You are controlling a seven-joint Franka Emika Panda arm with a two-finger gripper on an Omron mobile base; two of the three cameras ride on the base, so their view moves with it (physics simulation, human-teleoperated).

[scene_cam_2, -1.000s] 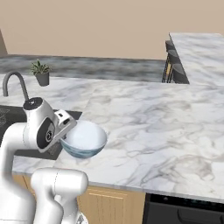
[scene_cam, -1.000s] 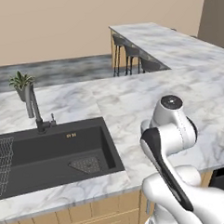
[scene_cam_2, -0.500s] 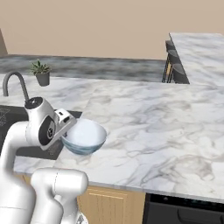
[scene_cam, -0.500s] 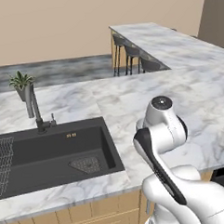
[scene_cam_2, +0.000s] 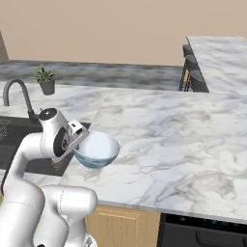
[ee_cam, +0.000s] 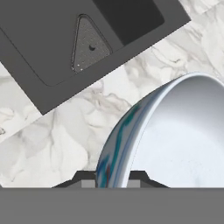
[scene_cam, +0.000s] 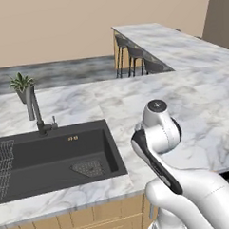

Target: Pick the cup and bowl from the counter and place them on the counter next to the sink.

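Left to right, right base view. Tap (scene_cam_2: 17, 99) at 9 o'clock, with the potted plant (scene_cam_2: 46, 79) behind it at 10. The sink (scene_cam_2: 19, 132) lies below the tap; in the left base view its basin (scene_cam: 52, 155) shows a drain plate and a wire rack (scene_cam: 2, 165) at its left end.

Next, the fingers (ee_cam: 113, 178): they pinch the rim of the bowl (scene_cam_2: 96, 149), one inside the wall, one outside. A rim pinch suits it, since the body is too wide to span.

The bowl hangs low over the tabletop (scene_cam_2: 159, 140) just right of the sink's edge, mouth up so it can be set flat. Whether its base touches the marble I cannot tell; probably just clear.

Judgement: the bowl is newly grasped; lifting and carrying come next. Bar stools (scene_cam_2: 193, 72) stand at 2 o'clock, well apart.
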